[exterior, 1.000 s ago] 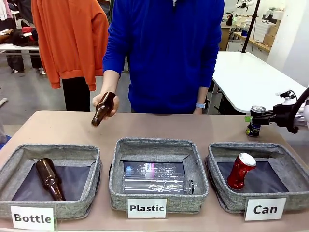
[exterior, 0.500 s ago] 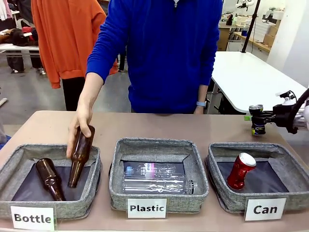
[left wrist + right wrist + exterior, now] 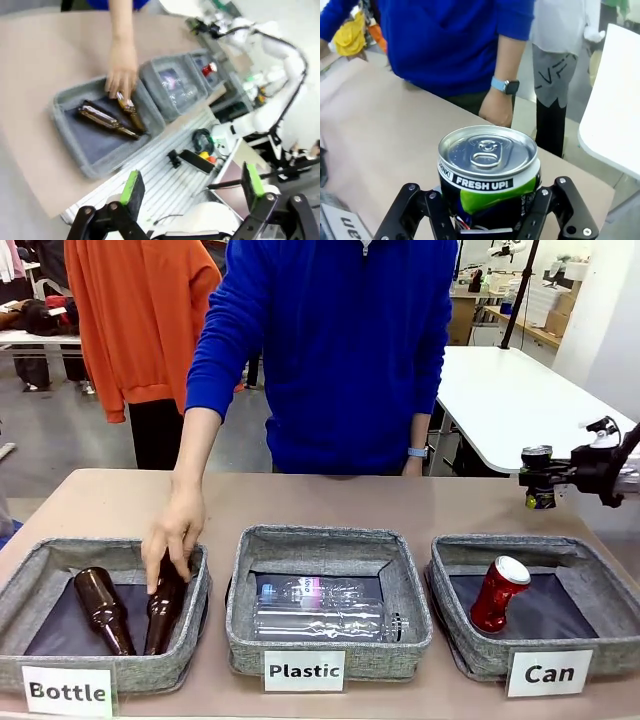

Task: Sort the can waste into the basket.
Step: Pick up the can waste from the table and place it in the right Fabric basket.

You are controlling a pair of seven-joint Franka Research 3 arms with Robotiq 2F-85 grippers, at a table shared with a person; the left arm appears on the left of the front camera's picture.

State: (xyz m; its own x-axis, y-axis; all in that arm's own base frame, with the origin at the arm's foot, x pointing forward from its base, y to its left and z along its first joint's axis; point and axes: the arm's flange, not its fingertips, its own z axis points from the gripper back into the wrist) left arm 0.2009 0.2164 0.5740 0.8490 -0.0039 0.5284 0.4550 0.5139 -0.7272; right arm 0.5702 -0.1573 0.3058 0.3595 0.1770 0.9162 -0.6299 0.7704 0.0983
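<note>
Change, black can: I see it lifted off the surface now, higher than a second ago, beyond the far right corner of the Can basket.
Change, right gripper: its jaws were spread around the can a second ago; now they pinch it near the top, above that same corner.
Change, person's hand: a second ago it held a brown bottle in the air; now it lays that bottle in the Bottle basket, far left of the Can basket, beside a second bottle.
Red can: unchanged, leaning inside the Can basket.
Right wrist view: the black can's silver lid and "FRESH UP!" print, with a dented green patch between the jaws.
Left wrist view: left gripper with jaws wide and empty, high over the robot's side, well left of the Can basket.
</note>
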